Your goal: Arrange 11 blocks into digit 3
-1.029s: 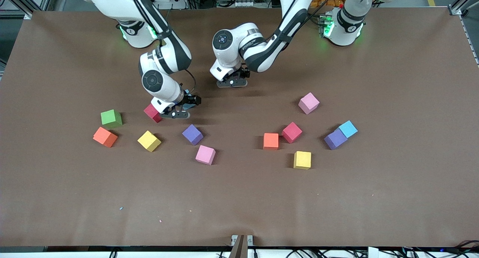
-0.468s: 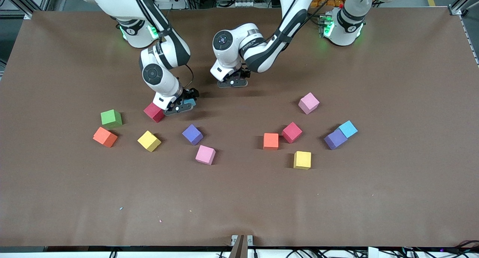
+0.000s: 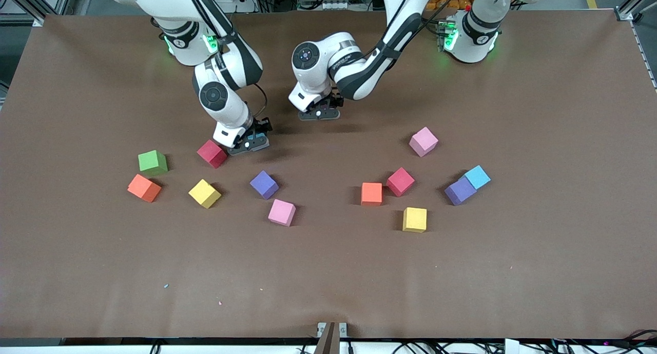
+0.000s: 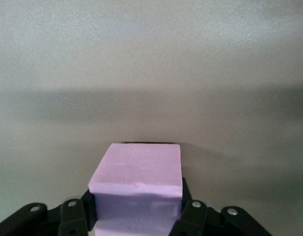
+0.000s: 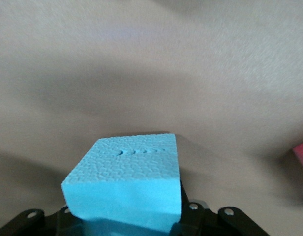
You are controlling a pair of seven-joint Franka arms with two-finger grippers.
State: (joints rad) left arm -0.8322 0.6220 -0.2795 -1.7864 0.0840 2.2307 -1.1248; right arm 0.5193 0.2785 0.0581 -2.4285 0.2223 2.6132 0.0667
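Beside the red block [image 3: 212, 153], right tool [image 3: 250, 143] pinches a blue block [image 5: 127, 179] (left tool [image 4: 136, 216] pinches pink block [image 4: 137, 182]).

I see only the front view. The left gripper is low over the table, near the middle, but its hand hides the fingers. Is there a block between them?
Observer: Yes. The left wrist view shows a pink cube clamped in the left gripper.
Operator: And the right gripper, beside the red cube? I see only a bit of blue there.
Observer: The right wrist view shows a whole light blue cube gripped between its fingers, with a short row of small dents on its top face.
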